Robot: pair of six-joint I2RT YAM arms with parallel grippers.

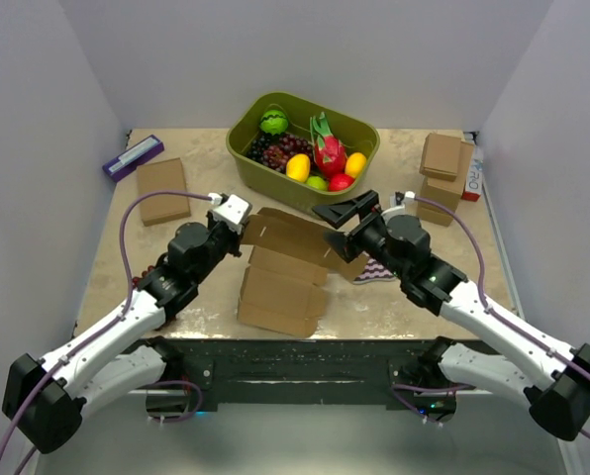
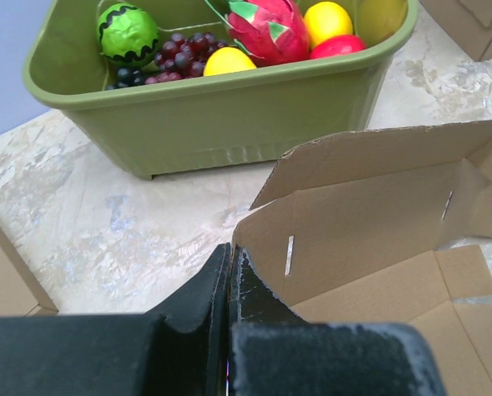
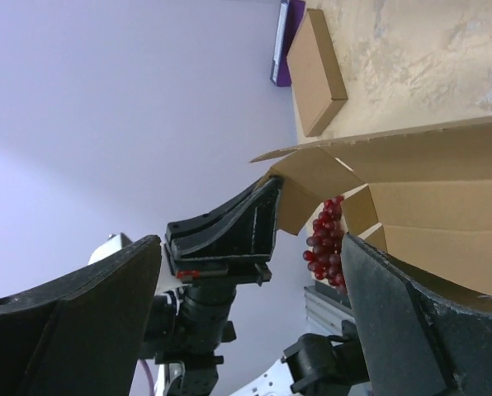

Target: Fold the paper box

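1. Paper box (image 1: 280,267) sits half folded on the surface (image 1: 394,297); our left tool (image 2: 231,256) is clenched on its raised rear wall's left corner, so we hold steady.
2. Our right tool (image 1: 322,224) hangs released over its right end; we square it on that flap before closing.

The green tub (image 1: 260,176) of fruit stands just behind the paper box (image 1: 280,287), leaving only a narrow strip of table (image 1: 208,168) between them (the right gripper (image 1: 323,225), jaws spread wide, fills its right end). The left gripper (image 1: 242,234), pinched on the cardboard's left corner, blocks that side. Bare tabletop lies free between the half-folded box (image 1: 162,190) and the tub. Stacked boxes (image 1: 443,168) crowd the far right corner.
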